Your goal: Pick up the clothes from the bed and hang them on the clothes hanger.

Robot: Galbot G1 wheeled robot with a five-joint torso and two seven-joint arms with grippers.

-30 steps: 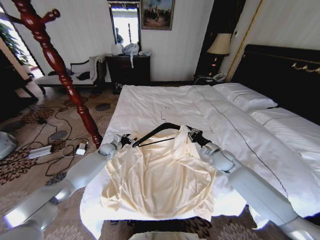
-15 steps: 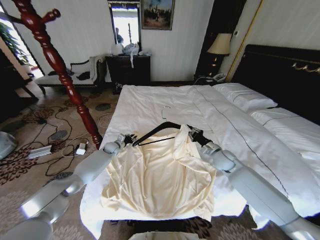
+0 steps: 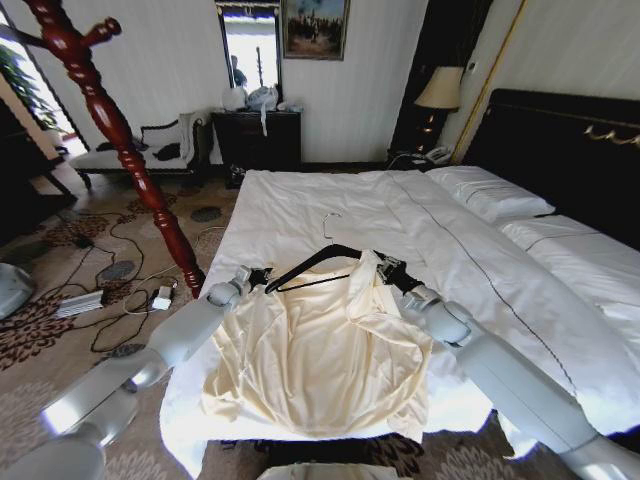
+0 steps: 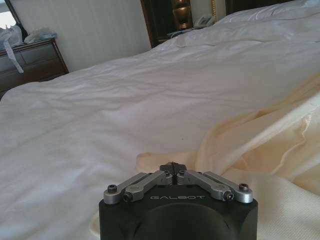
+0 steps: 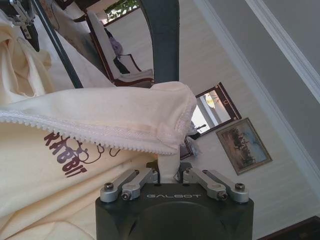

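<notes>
At the foot of the bed (image 3: pixel 330 205), the shirt (image 3: pixel 320 350) lies spread on the white duvet with the hanger (image 3: pixel 310 265) partly threaded into its upper edge. The hanger's silver hook points toward the far side of the bed; its right shoulder sits under the fabric, while its left shoulder and lower bar are bare.

Right gripper (image 3: pixel 388 270): positioned at the shirt's collar on the hanger's right side. In the right wrist view the fingers (image 5: pixel 142 177) are clamped on a fold of cream fabric, with the zip-edged collar draped across just beyond them and the black hanger arm rising behind it.

Left gripper (image 3: pixel 258 277): positioned at the bare left tip of the hanger, just above the shirt's left shoulder. In the left wrist view the fingers (image 4: pixel 150 178) are drawn together with nothing visibly between them; cream fabric lies just ahead and beside them.

Change over the last second: the left arm has advanced slightly toward the hanger tip, its forearm now lying closer over the shirt's left edge. The right gripper, shirt and hanger have not visibly shifted.

Assessment: the right shoulder appears seated; the left shoulder is not yet on the hanger. The left gripper is now close enough to work on that side, but it holds no fabric.
</notes>
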